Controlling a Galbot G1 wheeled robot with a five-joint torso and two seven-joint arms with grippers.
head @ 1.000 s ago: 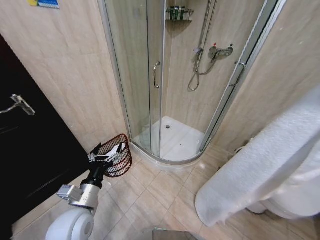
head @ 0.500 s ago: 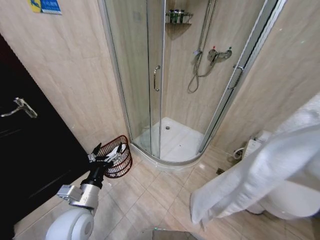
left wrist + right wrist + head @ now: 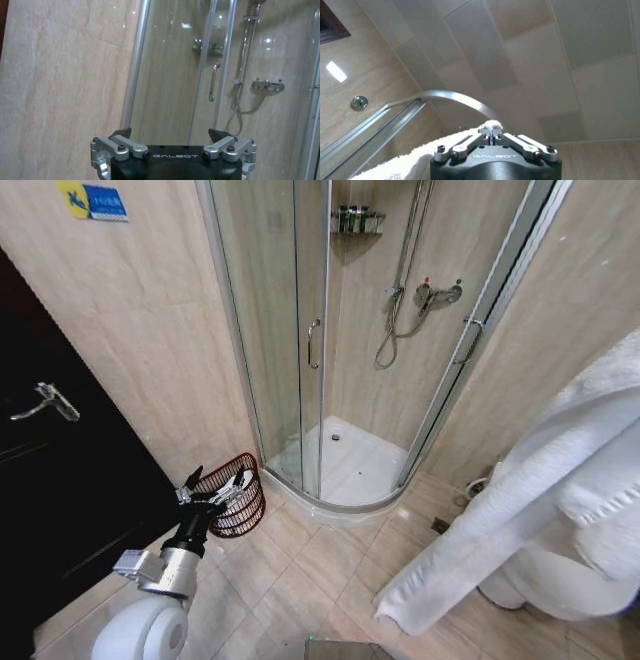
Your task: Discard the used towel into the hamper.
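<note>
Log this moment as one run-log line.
right gripper: shut on towel, held high | left gripper: open, idle above hamper | towel: hanging over floor, not in hamper | hamper: on floor beside shower

Left arm [image 3: 150,595]: rounded white shell, silver collar, black wrist. Left gripper [image 3: 170,137]: black body lettered GALBOT in white, silver linkages with black screw heads, black finger pads. Right gripper [image 3: 491,133]: same black body, same lettering, silver links with screws.
</note>
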